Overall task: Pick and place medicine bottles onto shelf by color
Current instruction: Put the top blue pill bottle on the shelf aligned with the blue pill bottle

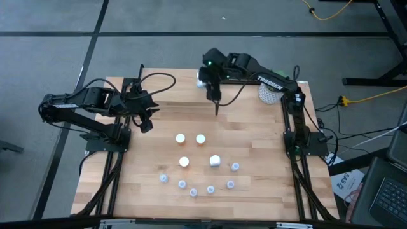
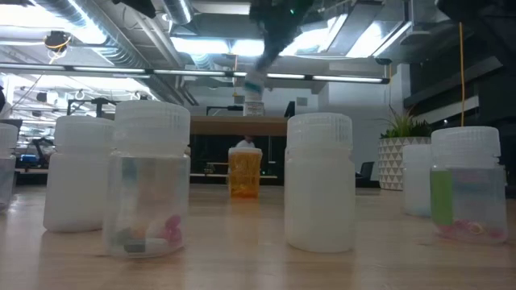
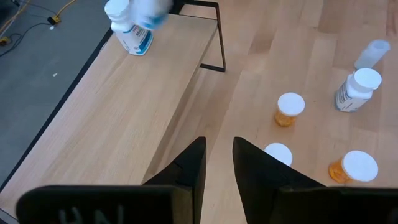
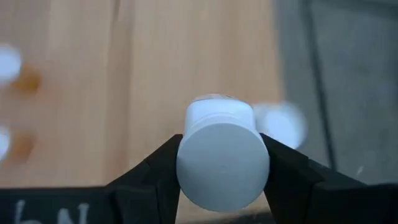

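My right gripper (image 1: 205,79) is over the far middle of the table, above the small wooden shelf (image 3: 155,81) with thin black legs. It is shut on a white bottle (image 4: 222,155). Another white bottle with a blue label (image 3: 129,32) stands on the shelf top beside it. My left gripper (image 3: 218,163) waits at the table's left, open by a narrow gap and empty. Three orange bottles (image 1: 180,138), one white bottle (image 1: 215,161) and several pale vials (image 1: 194,189) stand on the table. My right gripper pinches the white bottle between its two fingers, one on each side of the bottle's wide near end (image 4: 186,163). The fingers come from above, pointing down. The bottle hangs below them, clear of the shelf top, and shows blurred in the low view (image 2: 254,83).
A white patterned pot with a green plant (image 1: 270,94) stands at the table's far right. The orange bottle (image 2: 245,173) stands before the shelf in the low view. The pale vials form an arc near the front edge. Bare wood lies on the table's left edge.
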You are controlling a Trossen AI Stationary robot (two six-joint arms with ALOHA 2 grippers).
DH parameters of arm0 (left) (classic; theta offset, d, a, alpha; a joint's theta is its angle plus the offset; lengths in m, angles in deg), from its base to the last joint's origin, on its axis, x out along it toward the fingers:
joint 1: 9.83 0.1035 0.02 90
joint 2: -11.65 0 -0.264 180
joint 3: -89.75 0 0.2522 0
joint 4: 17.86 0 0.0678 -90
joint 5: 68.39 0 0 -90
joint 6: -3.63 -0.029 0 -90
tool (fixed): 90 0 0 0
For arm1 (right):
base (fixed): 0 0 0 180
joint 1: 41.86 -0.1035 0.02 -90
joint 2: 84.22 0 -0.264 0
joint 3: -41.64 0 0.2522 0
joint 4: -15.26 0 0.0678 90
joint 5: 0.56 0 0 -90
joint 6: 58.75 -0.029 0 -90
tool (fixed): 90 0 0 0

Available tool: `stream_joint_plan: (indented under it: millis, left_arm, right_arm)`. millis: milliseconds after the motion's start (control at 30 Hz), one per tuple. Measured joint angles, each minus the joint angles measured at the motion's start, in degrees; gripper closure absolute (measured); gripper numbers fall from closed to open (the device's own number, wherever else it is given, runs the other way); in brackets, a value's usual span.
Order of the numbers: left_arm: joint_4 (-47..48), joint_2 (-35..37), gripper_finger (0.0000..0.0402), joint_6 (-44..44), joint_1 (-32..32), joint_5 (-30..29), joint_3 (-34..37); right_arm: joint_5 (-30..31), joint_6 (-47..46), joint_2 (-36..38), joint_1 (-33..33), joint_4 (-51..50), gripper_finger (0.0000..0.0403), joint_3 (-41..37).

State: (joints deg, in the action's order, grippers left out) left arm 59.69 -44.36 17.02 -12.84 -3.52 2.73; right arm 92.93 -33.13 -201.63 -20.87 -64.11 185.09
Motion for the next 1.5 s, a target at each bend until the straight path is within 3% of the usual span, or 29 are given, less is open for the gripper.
stream_joint_plan:
  millis: [100, 733, 1100, 1500]
  left_arm:
    - [0.0, 0.0, 0.0328, 0.0, 0.0, -0.7, 0.0]
    - [0.0, 0.0, 0.0328, 0.0, 0.0, -1.4, 0.0]
    - [0.0, 0.0, 0.0328, 0.0, 0.0, -1.4, 0.0]
    - [0.0, 0.0, 0.0328, 0.0, 0.0, -1.4, 0.0]
  right_arm:
    - [-0.9, -1.3, -0.3, 0.0, -4.6, 0.0222, -1.6]
    - [-4.0, 0.2, -2.5, 2.1, 0.3, 0.022, -3.5]
    - [-4.1, 0.2, -2.5, 3.1, 0.3, 0.0174, -3.5]
    - [-1.7, 0.2, -2.5, 2.6, 3.0, 0.0154, -0.8]
